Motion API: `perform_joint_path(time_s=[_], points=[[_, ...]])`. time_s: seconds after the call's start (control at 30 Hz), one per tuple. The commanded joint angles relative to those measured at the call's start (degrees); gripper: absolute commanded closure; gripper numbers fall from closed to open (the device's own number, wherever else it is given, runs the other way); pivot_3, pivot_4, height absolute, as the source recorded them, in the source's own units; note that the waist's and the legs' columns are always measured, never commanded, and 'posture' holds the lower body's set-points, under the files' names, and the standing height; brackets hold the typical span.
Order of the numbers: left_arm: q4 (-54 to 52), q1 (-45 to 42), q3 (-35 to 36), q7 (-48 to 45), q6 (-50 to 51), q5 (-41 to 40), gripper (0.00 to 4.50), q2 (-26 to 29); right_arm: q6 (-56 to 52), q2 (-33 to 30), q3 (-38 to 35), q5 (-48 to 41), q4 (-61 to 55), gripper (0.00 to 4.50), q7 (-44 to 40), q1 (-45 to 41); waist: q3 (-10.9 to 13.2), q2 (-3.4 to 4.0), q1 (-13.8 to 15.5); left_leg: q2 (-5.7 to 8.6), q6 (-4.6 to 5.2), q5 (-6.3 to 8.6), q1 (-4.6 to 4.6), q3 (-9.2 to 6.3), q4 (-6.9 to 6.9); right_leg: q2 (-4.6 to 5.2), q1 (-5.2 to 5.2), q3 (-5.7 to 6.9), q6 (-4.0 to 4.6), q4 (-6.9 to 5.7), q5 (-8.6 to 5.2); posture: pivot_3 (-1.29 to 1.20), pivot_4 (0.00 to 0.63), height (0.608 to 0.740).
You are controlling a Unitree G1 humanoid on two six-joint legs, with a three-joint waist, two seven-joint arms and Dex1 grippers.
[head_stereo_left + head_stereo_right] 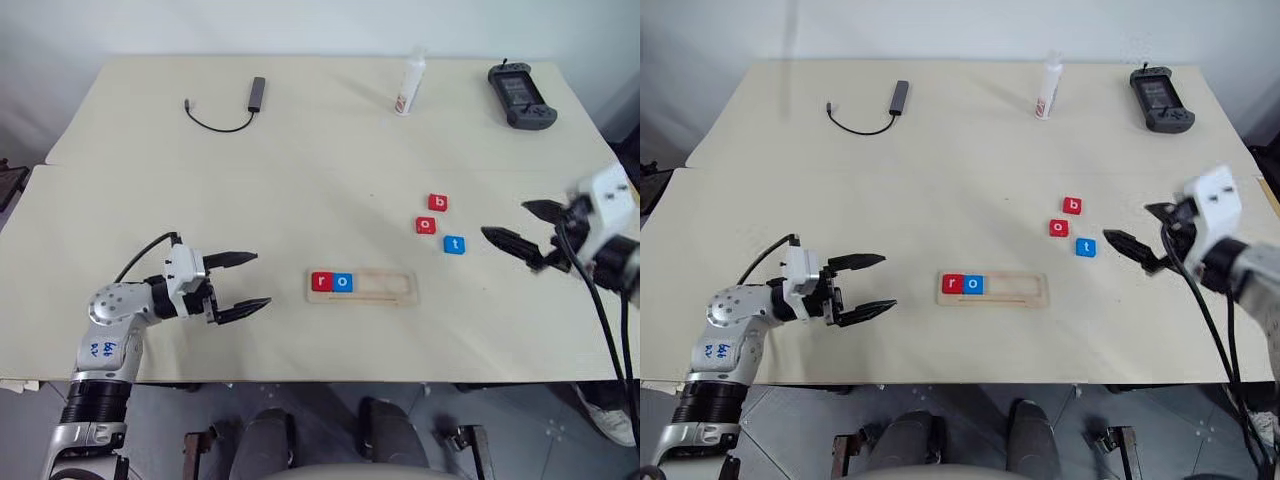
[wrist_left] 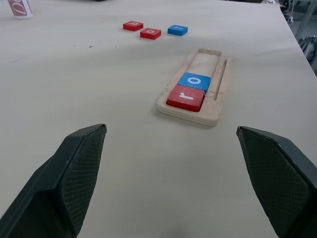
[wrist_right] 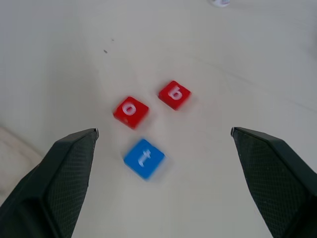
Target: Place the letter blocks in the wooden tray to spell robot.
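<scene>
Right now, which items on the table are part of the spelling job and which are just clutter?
Job: wooden tray holding red r and blue o; loose red b, red o, blue t.
Clutter: USB adapter with cable, white tube, black handheld controller.

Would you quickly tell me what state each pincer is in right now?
Left pincer: open, holding nothing, beside the wooden tray.
Right pincer: open, holding nothing, near the loose letter blocks.

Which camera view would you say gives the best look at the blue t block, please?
The right wrist view: the blue t block lies close and large, its white letter easy to read, between the open right gripper fingers. In the head views it is small, near the red o and b blocks; in the left wrist view it is distant, its letter unreadable.
</scene>
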State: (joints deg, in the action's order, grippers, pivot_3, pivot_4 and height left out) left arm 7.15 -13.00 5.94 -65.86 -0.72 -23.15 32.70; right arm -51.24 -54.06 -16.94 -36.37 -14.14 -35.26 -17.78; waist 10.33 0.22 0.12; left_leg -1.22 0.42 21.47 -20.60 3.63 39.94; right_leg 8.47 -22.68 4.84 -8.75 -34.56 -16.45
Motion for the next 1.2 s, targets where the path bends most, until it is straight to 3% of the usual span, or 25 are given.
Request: perform_joint_path(time_s=[0.03, 0.27, 0.57, 0.7, 0.83, 0.97, 1.2], points=[[-2.75, 0.04, 0.64, 2.25, 0.12, -0.68, 0.03, -0.69, -7.01, 2.03, 7.69, 2.92, 7.71, 0.0, 2.84, -10.96, 0.0, 0.0, -0.14, 0.02, 0.0, 0.01, -0.15, 0.02, 0.04, 0.02, -0.1, 0.04, 0.0, 0.01, 0.0, 0.0, 0.15, 0.74], [-6.18, 1.88, -0.24, 4.27, 1.63, -1.17, 0.03, -1.92, -3.94, 5.99, 15.09, 10.43, 18.0, 0.0, 2.99, -20.02, 0.0, 0.0, -0.06, 0.2, 0.05, 0.0, -0.74, 0.07, 0.13, 0.13, -0.58, 0.21, -0.16, 0.05, 0.09, 0.0, 0.15, 0.74], [-7.76, 3.53, 0.41, 5.9, 1.28, -0.91, 0.03, -2.11, -5.21, 7.63, 14.47, 11.29, 16.87, 0.0, 2.17, -20.81, 0.0, 0.0, -0.3, 0.11, 0.01, -0.02, -0.81, 0.17, 0.19, 0.15, -0.68, 0.46, -0.16, 0.02, 0.09, 0.0, 0.15, 0.74], [-7.85, 3.56, 0.18, 5.94, 1.41, -0.99, 0.03, -2.11, -6.68, 11.92, 12.62, 11.79, 19.76, 0.0, 6.44, -24.13, 0.0, 0.0, -0.42, 0.1, 0.0, -0.03, -0.8, 0.19, 0.2, 0.15, -0.69, 0.46, -0.16, -0.02, 0.09, 0.0, 0.15, 0.74], [-8.09, 3.08, -0.68, 5.82, 1.82, -0.88, 0.03, -2.42, -7.68, 17.61, 11.87, 15.77, 28.68, 0.0, 14.4, -30.25, 0.0, 0.0, -0.57, 0.09, -0.04, -0.04, -0.76, 0.22, 0.19, 0.15, -0.69, 0.45, -0.16, -0.08, 0.09, 0.0, 0.15, 0.74], [-8.02, 1.96, -1.37, 5.49, 1.92, -0.87, 0.03, -2.6, -2.17, 22.62, 12.4, 20.09, 41.22, 0.0, 19.22, -35.6, 0.0, 0.0, -0.57, 0.1, -0.04, -0.05, -0.76, 0.23, 0.17, 0.15, -0.71, 0.49, -0.16, -0.08, 0.08, 0.0, 0.15, 0.74], [-8.93, 2.93, -1.02, 4.62, 1.81, -1.13, 0.03, -1.44, 1.08, 26.45, 10.9, 22.44, 53.28, 0.0, 21.87, -40.27, 0.0, 0.01, -1.65, 0.1, -0.04, -0.05, -0.76, 0.23, 0.12, 0.15, -0.71, 0.55, -0.16, -0.08, 0.08, 0.0, 0.15, 0.74]])
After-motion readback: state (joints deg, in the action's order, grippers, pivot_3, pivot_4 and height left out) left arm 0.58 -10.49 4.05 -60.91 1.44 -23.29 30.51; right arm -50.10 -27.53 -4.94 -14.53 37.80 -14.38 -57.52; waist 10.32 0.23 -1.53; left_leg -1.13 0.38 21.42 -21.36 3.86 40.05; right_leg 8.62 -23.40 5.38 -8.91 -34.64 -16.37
